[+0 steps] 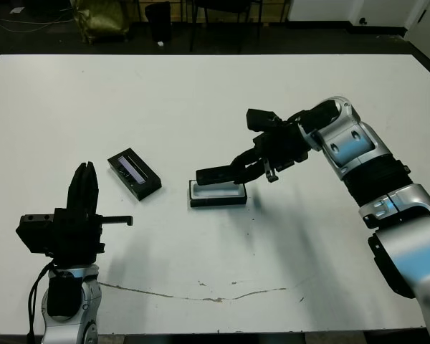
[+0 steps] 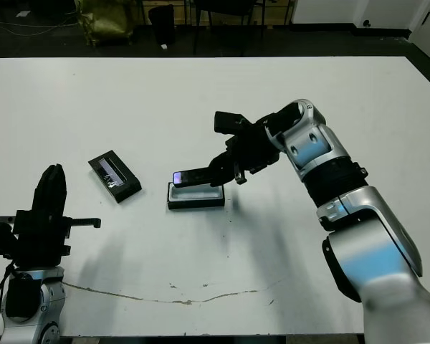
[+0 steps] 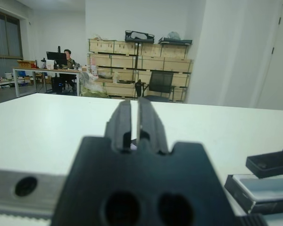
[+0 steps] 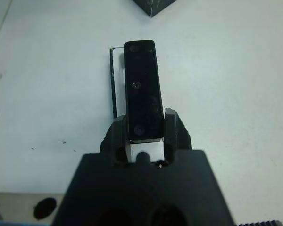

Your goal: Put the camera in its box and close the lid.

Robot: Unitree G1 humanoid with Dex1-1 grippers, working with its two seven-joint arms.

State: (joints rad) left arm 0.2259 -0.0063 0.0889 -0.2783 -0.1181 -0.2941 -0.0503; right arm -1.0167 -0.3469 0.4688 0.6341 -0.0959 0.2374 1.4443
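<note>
1. The right hand [image 4: 145,134] is clamped on one end of the camera [image 1: 218,174], a slim, matte black bar with rounded corners and a small bluish square patch at its free end.
2. The camera hangs just above the box [image 1: 216,193], lying along it.
3. The box is a shallow black rectangular tray with a smooth white lining, resting at the centre of the white surface [image 1: 201,93].
4. The lid [image 1: 134,175], flat, black and rectangular with a pale lilac strip, lies at 9 o'clock from the box, set askew.
5. The left hand [image 3: 136,120] points forward, nearly level, near the surface's 8 o'clock edge, its fingers together and holding nothing.
</note>
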